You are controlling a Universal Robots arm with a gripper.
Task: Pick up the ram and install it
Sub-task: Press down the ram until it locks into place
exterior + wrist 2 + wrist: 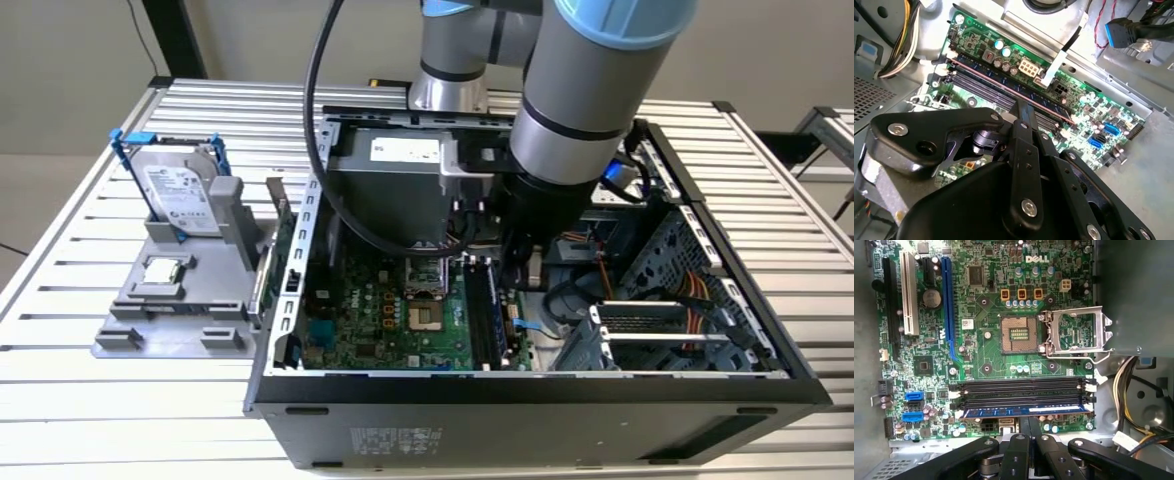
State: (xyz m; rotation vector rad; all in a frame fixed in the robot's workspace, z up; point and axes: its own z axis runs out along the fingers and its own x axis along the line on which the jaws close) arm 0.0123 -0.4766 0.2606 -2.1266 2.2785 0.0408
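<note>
I have the arm reaching down into the open computer case (534, 385), with the gripper (1029, 426) lowered over the memory slots (1021, 390) of the green motherboard (984, 350). The ram (1024, 410) lies along the slot nearest the board's edge, a blue strip running the length of the slot beside the empty black ones. In both wrist views the fingertips (1023, 111) sit pressed together with no gap, their tips touching the top edge of the stick near its middle rather than gripping its sides. In the exterior view the hard drive (180, 188) with blue rails stands upright in the grey holder (174, 320) on the slatted table (80, 250), well apart from the case.
</note>
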